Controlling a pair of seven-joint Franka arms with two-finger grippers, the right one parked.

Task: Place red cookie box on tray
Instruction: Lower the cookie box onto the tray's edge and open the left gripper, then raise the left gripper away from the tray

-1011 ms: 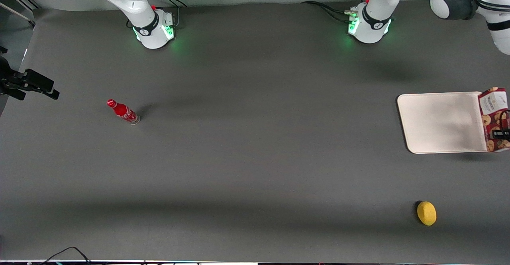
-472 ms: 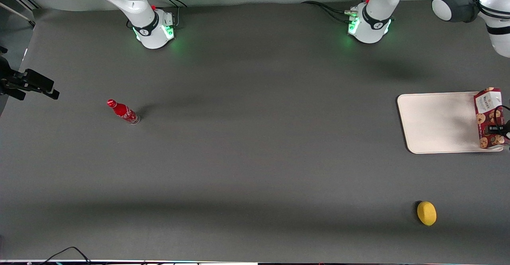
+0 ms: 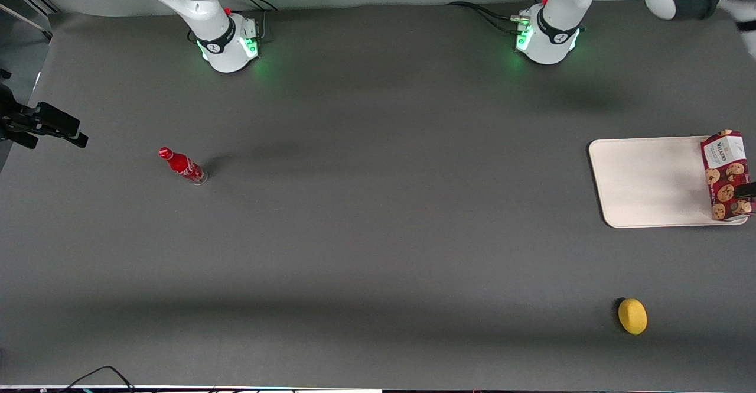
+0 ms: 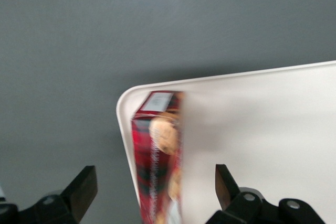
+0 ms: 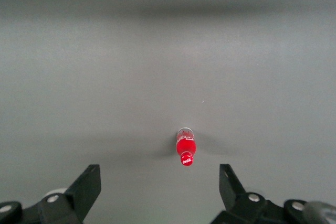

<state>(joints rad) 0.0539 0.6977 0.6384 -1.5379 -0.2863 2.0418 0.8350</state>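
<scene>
The red cookie box [image 3: 725, 175] stands on its narrow side on the cream-white tray [image 3: 649, 180], along the tray's short edge at the working arm's end of the table. Its white label end points toward the arm bases. In the left wrist view the box [image 4: 157, 145] sits just inside the tray's rounded corner [image 4: 262, 129]. My left gripper [image 4: 153, 182] is open. Its dark fingers [image 4: 84, 184] stand wide apart on either side of the box and touch nothing. Only a dark bit of the gripper [image 3: 748, 191] shows in the front view, at the picture's edge beside the box.
A yellow lemon-like object [image 3: 632, 316] lies nearer the front camera than the tray. A small red bottle [image 3: 183, 166] stands toward the parked arm's end of the table and also shows in the right wrist view [image 5: 185, 150]. Two arm bases [image 3: 546, 38] stand at the table's back.
The box came inward over the tray's edge and now rests on it. The gripper let go of it and drew back toward the picture's edge. The arm's elbow rose.
</scene>
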